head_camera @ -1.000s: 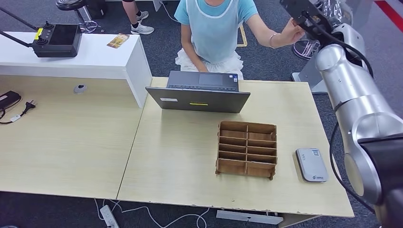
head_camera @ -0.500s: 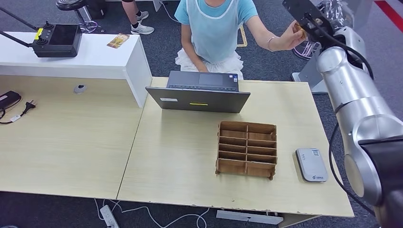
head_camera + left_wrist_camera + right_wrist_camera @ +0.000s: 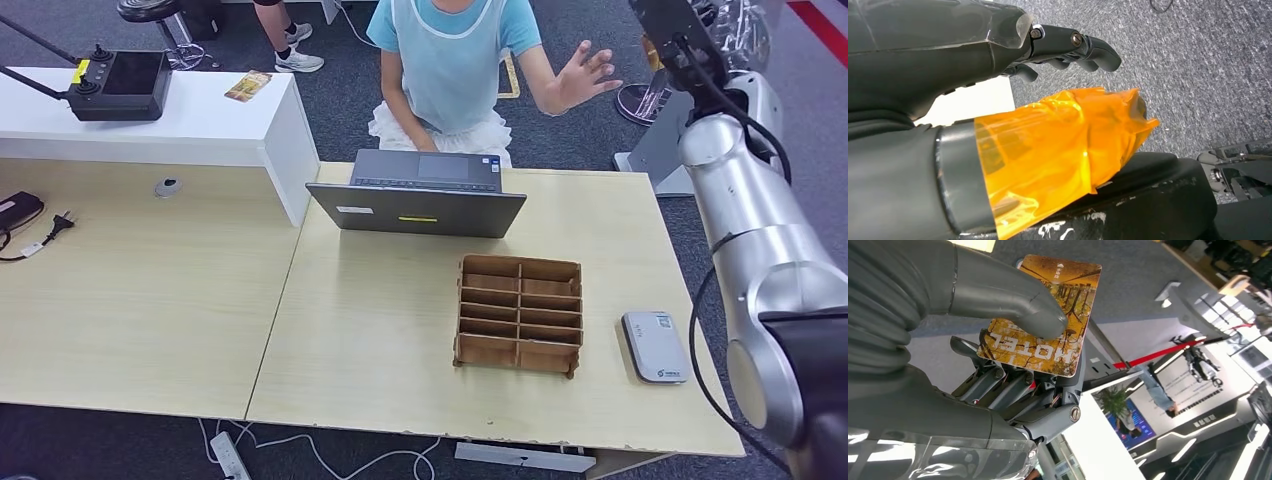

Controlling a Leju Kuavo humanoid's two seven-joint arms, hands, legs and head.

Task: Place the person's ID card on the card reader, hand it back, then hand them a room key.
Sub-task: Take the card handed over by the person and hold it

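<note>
Now the right robot hand (image 3: 1013,355) pinches a thin, glossy rectangular orange-brown card printed "HOTEL" (image 3: 1048,315) under its smooth grey thumb, up beyond the tabletop's (image 3: 600,215) far edge. Slick plastic could slip. The small grey rounded card reader (image 3: 656,346) lies well below. The left robot hand (image 3: 1068,45) hangs loosely curled, holding nothing.

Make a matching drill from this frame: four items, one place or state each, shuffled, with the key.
Items:
1. hotel card
2. card reader
3. laptop
4. wooden organizer

Places or states:
A. middle of the desk, compartments all bare
B. pinched by the right hand
C. far edge of the desk, in front of the person
D. flat near the desk's right edge, nothing on it

Pairs: 1-B, 2-D, 3-C, 4-A
</note>
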